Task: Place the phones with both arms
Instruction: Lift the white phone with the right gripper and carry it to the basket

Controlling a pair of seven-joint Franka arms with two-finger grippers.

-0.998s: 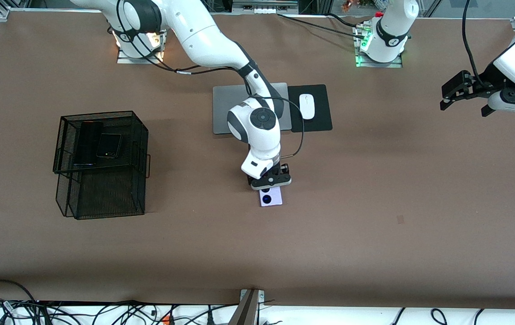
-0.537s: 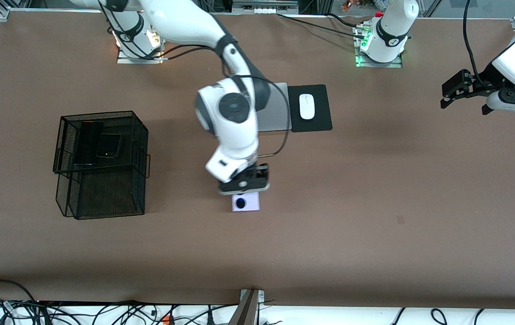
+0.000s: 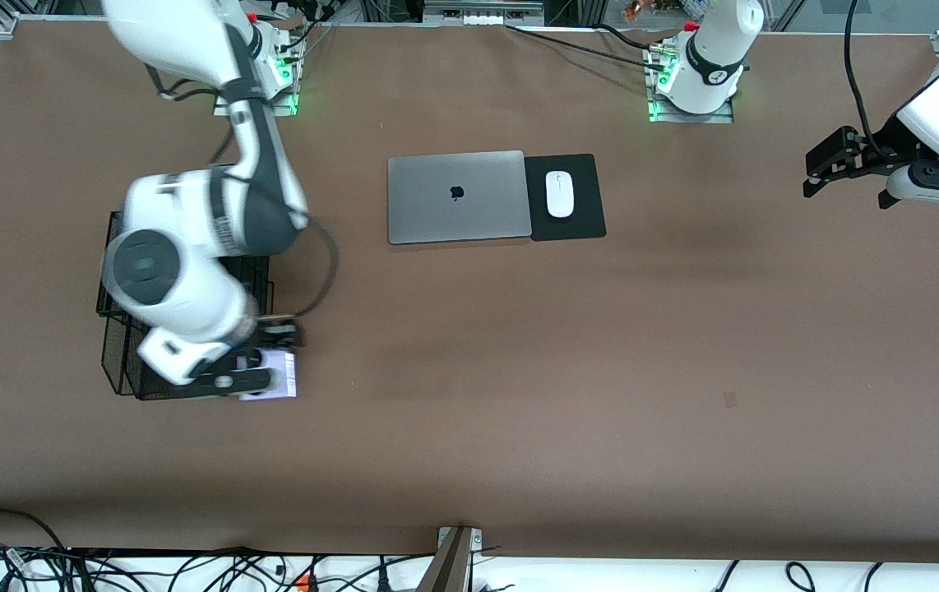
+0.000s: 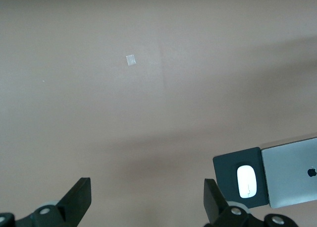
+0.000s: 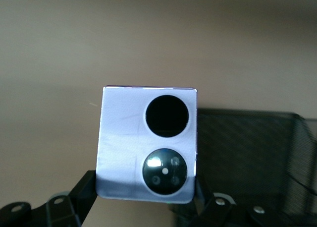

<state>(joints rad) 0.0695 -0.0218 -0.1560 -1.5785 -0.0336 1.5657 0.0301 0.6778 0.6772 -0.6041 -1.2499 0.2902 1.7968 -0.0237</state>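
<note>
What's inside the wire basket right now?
Hard to say: the right arm covers most of the basket in the front view, so its top tray is hidden. The lavender phone is not in it; the right gripper holds it over the basket's edge.

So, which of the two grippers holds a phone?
The right gripper, shut on the lavender-white phone by the mesh basket; the left gripper is open and empty.

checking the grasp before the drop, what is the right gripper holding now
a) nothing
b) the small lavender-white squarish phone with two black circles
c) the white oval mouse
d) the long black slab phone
b, the right gripper is shut on the small lavender-white squarish phone with two black circles, beside the black wire mesh basket; the white oval mouse lies on its pad.
</note>
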